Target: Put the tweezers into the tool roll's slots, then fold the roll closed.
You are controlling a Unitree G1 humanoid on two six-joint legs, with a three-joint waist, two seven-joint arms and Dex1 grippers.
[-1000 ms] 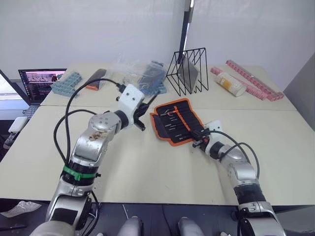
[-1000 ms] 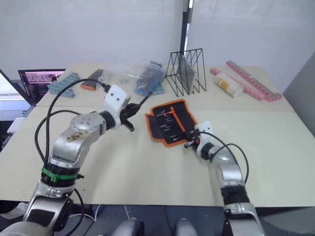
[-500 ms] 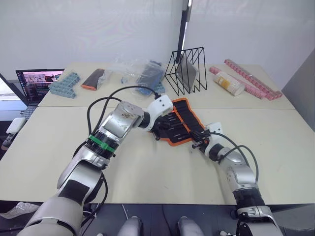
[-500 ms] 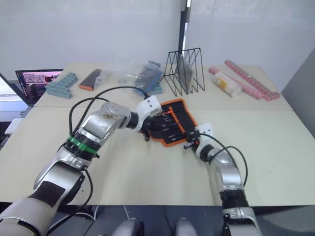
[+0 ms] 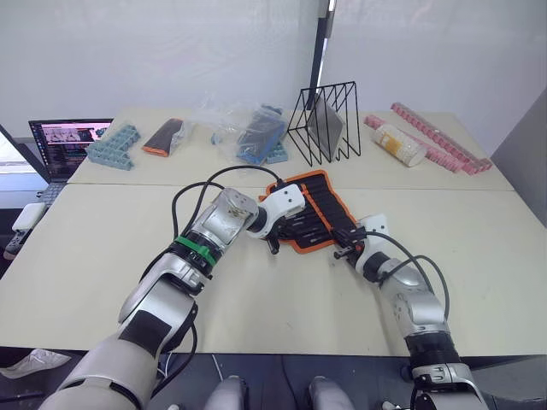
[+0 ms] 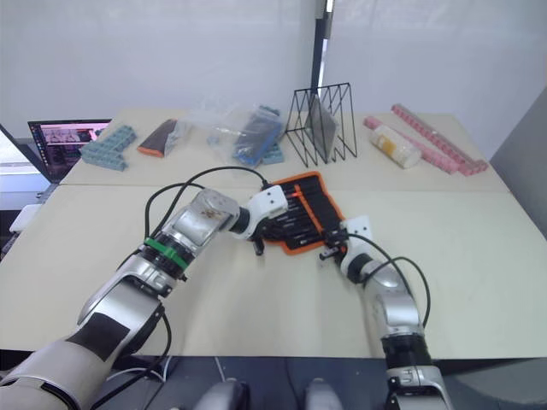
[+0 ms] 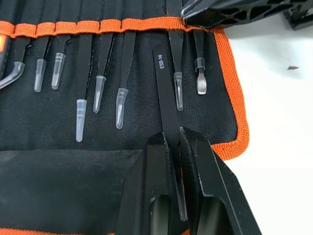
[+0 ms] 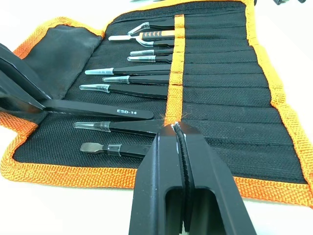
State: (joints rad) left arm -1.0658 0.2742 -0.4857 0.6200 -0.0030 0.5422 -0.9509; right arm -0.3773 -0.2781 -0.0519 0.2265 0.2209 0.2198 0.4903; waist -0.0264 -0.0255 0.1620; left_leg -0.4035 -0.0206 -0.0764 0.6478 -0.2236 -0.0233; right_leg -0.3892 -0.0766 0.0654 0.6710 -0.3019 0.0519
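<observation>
The tool roll point(image 5: 319, 197) lies open on the table, black with orange edging. Several tweezers point(image 7: 81, 73) with clear tip caps sit in its slots point(image 8: 221, 93) under an orange trim band point(image 8: 176, 73). My left gripper point(image 7: 171, 135) is shut on a black tweezers marked ESD-14 point(image 7: 163, 83), laid flat over the roll's inner face and pointing toward the slots. In the head view that left gripper point(image 5: 272, 243) hovers at the roll's near left corner. My right gripper point(image 8: 174, 128) is shut, with its tips at the orange trim band, by the roll's near right edge point(image 5: 340, 243).
A black wire rack point(image 5: 325, 124) stands behind the roll. Plastic bags point(image 5: 248, 128), an orange-tipped dark case point(image 5: 162, 137) and a blue pill box point(image 5: 113, 145) lie at the back left. A laptop point(image 5: 64, 143) sits far left. A bottle point(image 5: 400, 145) and pink strips point(image 5: 440, 143) lie back right.
My left arm has swung from left of the roll down onto it, bringing the held tweezers over the inner face. The right gripper stays at the roll's near right edge.
</observation>
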